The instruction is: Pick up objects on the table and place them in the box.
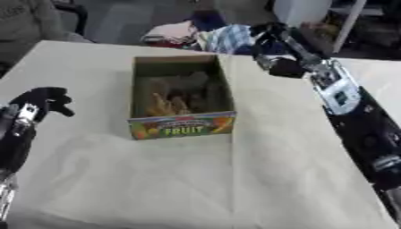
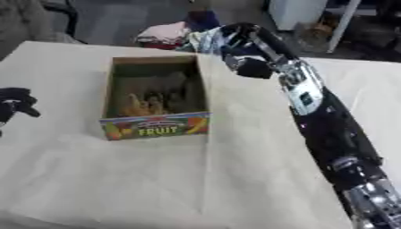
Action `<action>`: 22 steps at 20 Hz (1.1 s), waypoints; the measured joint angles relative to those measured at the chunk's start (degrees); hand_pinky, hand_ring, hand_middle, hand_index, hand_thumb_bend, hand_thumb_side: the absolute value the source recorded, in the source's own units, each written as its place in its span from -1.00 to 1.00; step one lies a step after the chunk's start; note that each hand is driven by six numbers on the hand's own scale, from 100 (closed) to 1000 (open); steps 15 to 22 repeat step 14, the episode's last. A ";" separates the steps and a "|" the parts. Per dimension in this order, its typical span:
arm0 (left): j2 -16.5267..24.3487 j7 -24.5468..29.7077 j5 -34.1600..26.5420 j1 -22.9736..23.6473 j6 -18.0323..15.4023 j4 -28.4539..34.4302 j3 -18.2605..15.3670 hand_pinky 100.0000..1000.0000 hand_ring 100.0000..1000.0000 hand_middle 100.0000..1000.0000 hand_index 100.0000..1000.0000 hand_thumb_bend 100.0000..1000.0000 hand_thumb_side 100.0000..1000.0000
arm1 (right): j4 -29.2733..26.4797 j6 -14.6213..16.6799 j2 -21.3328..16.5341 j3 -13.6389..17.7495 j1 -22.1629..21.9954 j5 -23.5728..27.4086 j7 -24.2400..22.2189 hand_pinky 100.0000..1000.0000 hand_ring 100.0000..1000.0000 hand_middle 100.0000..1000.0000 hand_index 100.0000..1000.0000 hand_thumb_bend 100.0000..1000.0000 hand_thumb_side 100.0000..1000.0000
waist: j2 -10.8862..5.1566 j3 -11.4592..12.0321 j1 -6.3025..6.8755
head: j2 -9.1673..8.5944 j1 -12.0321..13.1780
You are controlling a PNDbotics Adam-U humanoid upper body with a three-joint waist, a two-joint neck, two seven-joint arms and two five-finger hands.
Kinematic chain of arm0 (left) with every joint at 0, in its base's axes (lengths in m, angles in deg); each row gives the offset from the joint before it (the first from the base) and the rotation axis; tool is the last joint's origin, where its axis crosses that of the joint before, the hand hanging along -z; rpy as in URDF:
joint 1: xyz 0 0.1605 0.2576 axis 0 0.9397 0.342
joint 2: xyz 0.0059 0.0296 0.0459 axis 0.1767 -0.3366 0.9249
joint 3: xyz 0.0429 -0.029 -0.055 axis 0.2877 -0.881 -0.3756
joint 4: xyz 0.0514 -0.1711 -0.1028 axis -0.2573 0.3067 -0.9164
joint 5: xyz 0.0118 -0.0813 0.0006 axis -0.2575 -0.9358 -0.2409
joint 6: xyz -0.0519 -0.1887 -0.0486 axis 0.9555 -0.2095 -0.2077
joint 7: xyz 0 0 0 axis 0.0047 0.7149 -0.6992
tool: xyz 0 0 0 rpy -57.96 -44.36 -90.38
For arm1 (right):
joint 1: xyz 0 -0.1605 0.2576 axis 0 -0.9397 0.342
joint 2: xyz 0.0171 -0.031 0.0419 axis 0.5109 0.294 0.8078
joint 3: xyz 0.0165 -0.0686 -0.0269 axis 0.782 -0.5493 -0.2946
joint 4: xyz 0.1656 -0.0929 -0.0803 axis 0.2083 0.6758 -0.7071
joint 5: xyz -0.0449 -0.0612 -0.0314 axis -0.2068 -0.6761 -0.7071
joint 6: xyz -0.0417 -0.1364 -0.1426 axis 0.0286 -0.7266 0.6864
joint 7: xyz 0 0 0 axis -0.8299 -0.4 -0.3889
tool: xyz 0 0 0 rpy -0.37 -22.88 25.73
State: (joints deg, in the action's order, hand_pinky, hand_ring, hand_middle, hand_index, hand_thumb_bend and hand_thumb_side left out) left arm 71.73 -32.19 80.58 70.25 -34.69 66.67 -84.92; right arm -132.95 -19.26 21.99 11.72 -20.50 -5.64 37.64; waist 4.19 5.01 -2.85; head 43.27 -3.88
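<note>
Right hand (image 1: pixel 262 38) reaches to one o'clock, open at a soft, light striped cloth (image 1: pixel 228 38) beyond the fruit box (image 1: pixel 181 125); left hand (image 1: pixel 43 100) open, holding nothing.

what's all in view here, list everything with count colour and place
box: one, brown cardboard with a colourful FRUIT front, middle of the table, open top
things in the box: several, yellowish and dark, too blurred to name
table: one, covered in cream cloth
blue checked cloth: one, at the far table edge, at the right hand
pile of clothes: pink, white and red, beyond the far edge
left hand: black, fingers open, holding nothing, left edge
right hand: black, reaching to the far edge, fingers unclear
</note>
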 measured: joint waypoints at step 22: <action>-0.06 -2.20 -0.23 1.46 -0.65 -0.74 -0.68 0.76 0.03 0.12 0.42 -0.76 0.75 | -18.23 -10.24 -1.04 8.76 -21.38 16.84 5.99 0.21 0.20 0.26 0.65 -1.00 0.30 | 0.41 -2.05 0.71 | 0.01 0.77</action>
